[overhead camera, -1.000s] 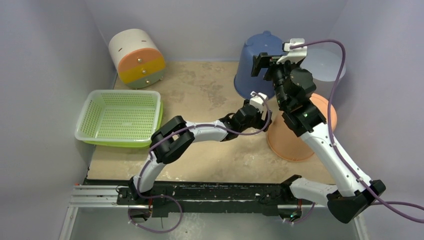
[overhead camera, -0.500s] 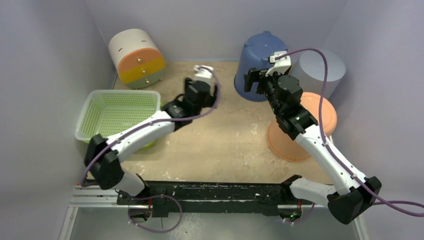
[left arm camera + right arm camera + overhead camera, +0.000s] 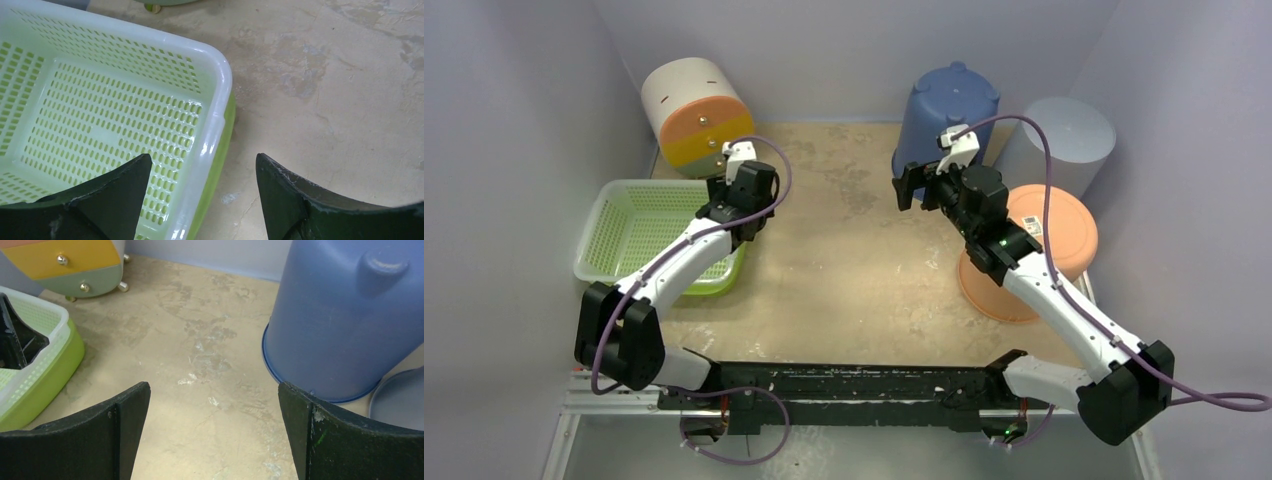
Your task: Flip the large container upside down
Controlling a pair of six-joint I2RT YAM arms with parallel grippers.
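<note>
The large blue container (image 3: 944, 110) stands upside down at the back, its base up; it also shows in the right wrist view (image 3: 345, 315). My right gripper (image 3: 914, 188) is open and empty, just in front and to the left of it, not touching; in its own view (image 3: 214, 390) bare floor lies between the fingers. My left gripper (image 3: 736, 222) is open and empty above the right rim of the pale green mesh basket (image 3: 664, 186); in the left wrist view (image 3: 202, 165) its fingers straddle that rim (image 3: 220, 100) from above.
A grey container (image 3: 1064, 135) stands inverted at the back right, and an orange bucket (image 3: 1034, 250) stands inverted under the right arm. A cream, orange and yellow drawer unit (image 3: 699, 115) stands at the back left. Walls close in the left, back and right.
My left arm has swung from the middle right across to the basket at the left. My right gripper has drawn back from the blue container, leftward and nearer.
</note>
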